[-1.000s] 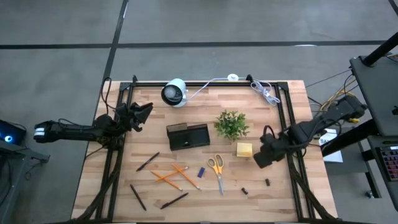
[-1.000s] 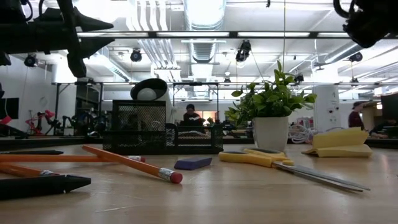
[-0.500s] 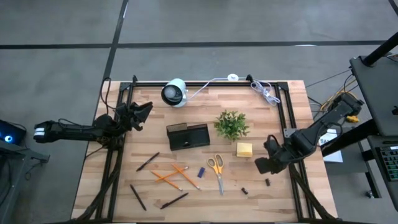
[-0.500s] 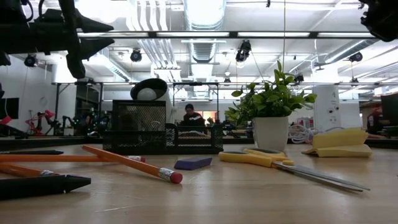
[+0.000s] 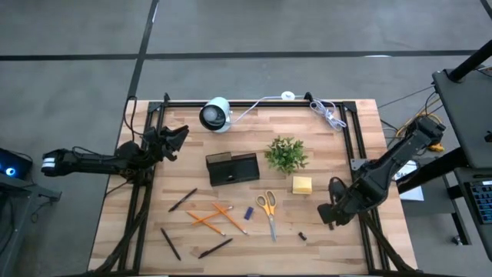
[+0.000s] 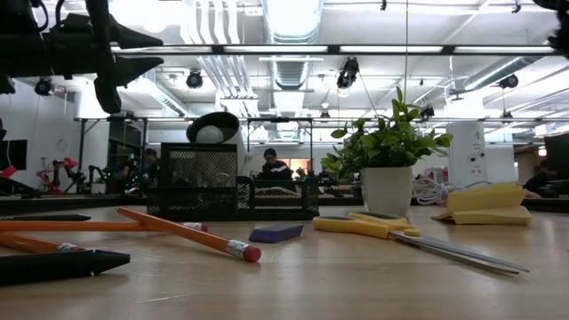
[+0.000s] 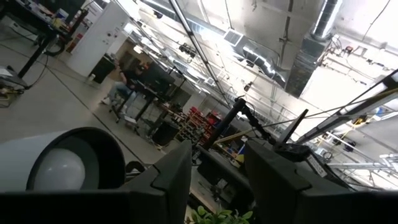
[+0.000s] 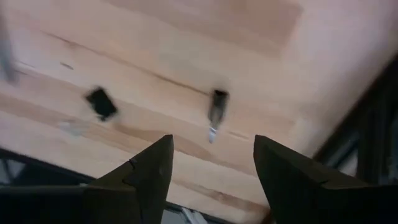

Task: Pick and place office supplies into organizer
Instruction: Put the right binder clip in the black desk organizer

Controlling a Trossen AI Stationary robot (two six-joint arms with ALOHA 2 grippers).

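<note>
Hovering over the wooden table's left edge, the left gripper waits, jaws apart and empty. Orange pencils, a black mesh compartmented organizer, yellow-handled scissors and a yellow square sticky-note pad lie mid-table. Rightmost, the right gripper, jaws apart, hangs above small dark clips, holding nothing.
</note>
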